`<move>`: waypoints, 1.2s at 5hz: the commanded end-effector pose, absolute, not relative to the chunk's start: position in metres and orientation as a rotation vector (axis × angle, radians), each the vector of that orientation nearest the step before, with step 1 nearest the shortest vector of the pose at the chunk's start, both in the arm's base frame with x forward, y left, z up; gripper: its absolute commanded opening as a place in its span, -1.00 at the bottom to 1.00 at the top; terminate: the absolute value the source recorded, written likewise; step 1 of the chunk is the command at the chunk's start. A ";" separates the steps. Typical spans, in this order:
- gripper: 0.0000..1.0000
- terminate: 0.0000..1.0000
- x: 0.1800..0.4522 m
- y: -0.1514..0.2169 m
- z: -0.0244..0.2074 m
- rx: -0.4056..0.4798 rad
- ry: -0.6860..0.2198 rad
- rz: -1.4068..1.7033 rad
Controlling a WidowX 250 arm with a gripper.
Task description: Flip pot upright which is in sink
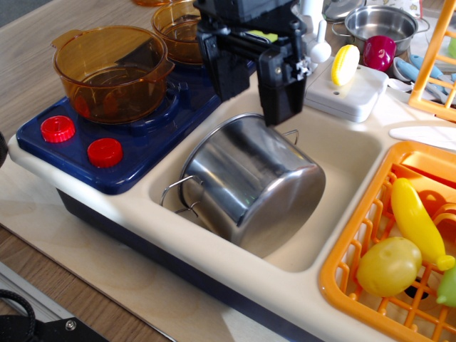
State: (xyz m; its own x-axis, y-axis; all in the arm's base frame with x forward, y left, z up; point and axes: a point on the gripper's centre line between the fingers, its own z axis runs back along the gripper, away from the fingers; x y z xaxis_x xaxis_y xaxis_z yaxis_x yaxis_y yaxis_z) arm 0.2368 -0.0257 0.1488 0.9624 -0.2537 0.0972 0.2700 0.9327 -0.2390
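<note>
Approach | gripper (255, 89) wide above tipped pot (249, 182) (base up) in sink (342, 164) | next: grasp its rim.

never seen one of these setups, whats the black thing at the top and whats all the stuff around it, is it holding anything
The black thing is the gripper of a robot arm: two finger-like jaws that open and close. There is one picture, taken from a camera looking down at an angle onto a toy kitchen on a wooden table.

The jaws are spread apart and hold nothing. They hang just above the back rim of the sink, a cream plastic basin. In it lies a shiny steel pot, tipped over with its base showing.

Left of the sink is a navy toy stove with two orange see-through pots. On the right, an orange basket holds plastic food. Behind, a smaller steel pot stands behind a magenta cup.
</note>
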 end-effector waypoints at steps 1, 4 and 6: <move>1.00 -1.00 0.234 -0.018 0.142 -0.324 -0.100 -0.233; 1.00 -1.00 0.225 -0.035 0.146 -0.383 -0.148 -0.102; -1.00 -1.00 0.215 -0.058 0.149 -0.421 -0.168 -0.006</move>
State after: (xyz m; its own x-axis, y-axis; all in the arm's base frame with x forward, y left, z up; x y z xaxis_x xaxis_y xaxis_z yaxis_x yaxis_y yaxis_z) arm 0.2096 -0.0664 0.1420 0.9906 0.0301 0.1332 0.0171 0.9404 -0.3396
